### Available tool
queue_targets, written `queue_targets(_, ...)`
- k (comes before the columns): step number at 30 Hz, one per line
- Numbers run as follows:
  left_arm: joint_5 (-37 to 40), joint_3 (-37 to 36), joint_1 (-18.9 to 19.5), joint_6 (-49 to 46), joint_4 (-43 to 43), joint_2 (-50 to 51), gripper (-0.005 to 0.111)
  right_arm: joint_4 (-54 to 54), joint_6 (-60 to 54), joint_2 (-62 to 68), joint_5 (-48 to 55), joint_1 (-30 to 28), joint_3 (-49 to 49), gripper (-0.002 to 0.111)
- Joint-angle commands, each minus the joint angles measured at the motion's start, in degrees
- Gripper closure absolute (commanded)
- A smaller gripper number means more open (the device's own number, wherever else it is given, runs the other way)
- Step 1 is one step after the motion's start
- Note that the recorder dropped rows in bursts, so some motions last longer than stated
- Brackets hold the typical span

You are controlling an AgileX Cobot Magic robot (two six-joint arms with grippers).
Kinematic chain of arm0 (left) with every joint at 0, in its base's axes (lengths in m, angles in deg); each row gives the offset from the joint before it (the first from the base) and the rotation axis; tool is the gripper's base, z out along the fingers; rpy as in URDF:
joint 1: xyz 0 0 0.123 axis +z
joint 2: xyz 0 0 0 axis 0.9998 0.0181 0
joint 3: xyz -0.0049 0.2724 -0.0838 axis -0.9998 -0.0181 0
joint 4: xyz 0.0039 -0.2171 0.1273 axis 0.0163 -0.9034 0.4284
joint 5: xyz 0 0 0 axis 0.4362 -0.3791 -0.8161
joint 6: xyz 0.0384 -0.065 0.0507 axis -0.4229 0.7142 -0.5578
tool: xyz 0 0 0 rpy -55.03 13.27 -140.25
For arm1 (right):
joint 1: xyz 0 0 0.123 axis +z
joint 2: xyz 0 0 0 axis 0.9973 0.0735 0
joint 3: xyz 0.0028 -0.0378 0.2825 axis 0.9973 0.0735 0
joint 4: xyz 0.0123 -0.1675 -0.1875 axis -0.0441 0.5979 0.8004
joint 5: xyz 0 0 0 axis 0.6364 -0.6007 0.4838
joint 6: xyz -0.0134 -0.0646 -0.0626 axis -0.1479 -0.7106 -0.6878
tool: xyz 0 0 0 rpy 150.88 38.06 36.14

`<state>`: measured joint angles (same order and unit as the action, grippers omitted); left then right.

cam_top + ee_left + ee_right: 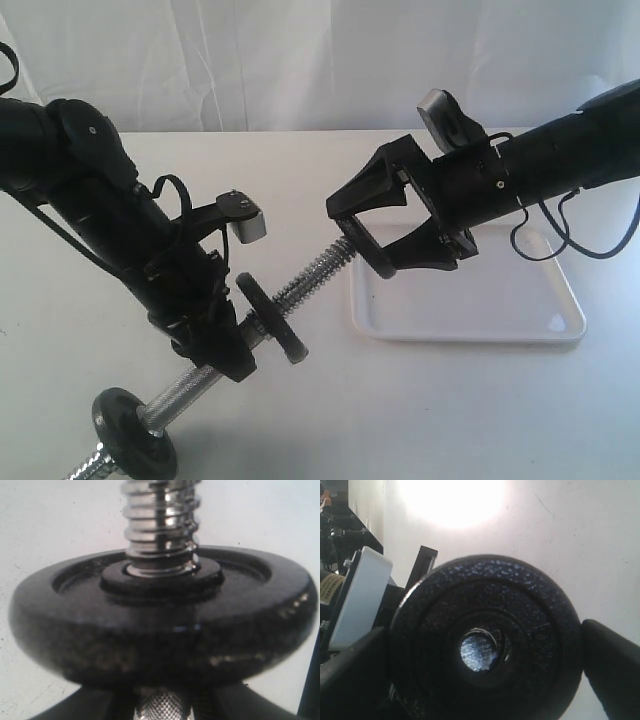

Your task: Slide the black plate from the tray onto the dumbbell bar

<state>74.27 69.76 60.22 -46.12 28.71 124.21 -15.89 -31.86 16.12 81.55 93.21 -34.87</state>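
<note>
My right gripper (365,239) (484,652) is shut on the black plate (367,246) (485,605), with one finger on each side of its rim. The plate hangs above the table at the left edge of the white tray (480,300). The dumbbell bar (312,270) slants up towards it, and its chrome end face (479,651) shows inside the plate's centre hole. My left gripper (226,352) (162,711) is shut on the bar's knurled middle. A second black disc (270,317) (160,625) sits on the thread just above that grip.
Another black disc (135,432) sits at the bar's lower end near the table's front edge. The left arm's silver camera block (250,226) (360,597) stands close beside the bar. Nothing lies in the tray. White cloth hangs behind the table.
</note>
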Motion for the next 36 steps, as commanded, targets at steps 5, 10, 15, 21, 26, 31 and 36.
queue_targets(5,3.7,1.4,0.0,-1.1,-8.7,-2.9,0.107,-4.2,-0.4,-0.4,2.7,-0.1,0.0,0.108)
queue_targets(10,3.5,1.4,0.0,-0.8,-8.7,-2.9,0.107,-3.7,-0.4,-0.4,2.7,-0.1,0.0,0.108)
queue_targets(15,3.6,1.4,0.0,-0.8,-8.7,-2.9,0.107,-2.8,-0.4,-0.4,2.7,-0.1,0.0,0.108)
queue_targets(21,3.6,1.4,0.0,-2.6,-8.7,-2.9,0.107,-2.4,-0.4,-0.4,2.7,-0.1,0.0,0.108)
queue_targets(26,3.6,1.4,0.0,-2.6,-8.7,-2.9,0.107,-2.3,-0.4,-0.4,2.7,-0.1,0.0,0.108)
queue_targets(31,3.5,1.4,0.0,-2.7,-8.7,-2.9,0.107,-2.0,0.0,-0.4,2.7,-0.1,0.0,0.108)
queue_targets(36,3.5,1.4,0.0,-2.7,-8.7,-2.9,0.107,-1.1,0.9,-0.4,2.7,-0.1,0.0,0.108)
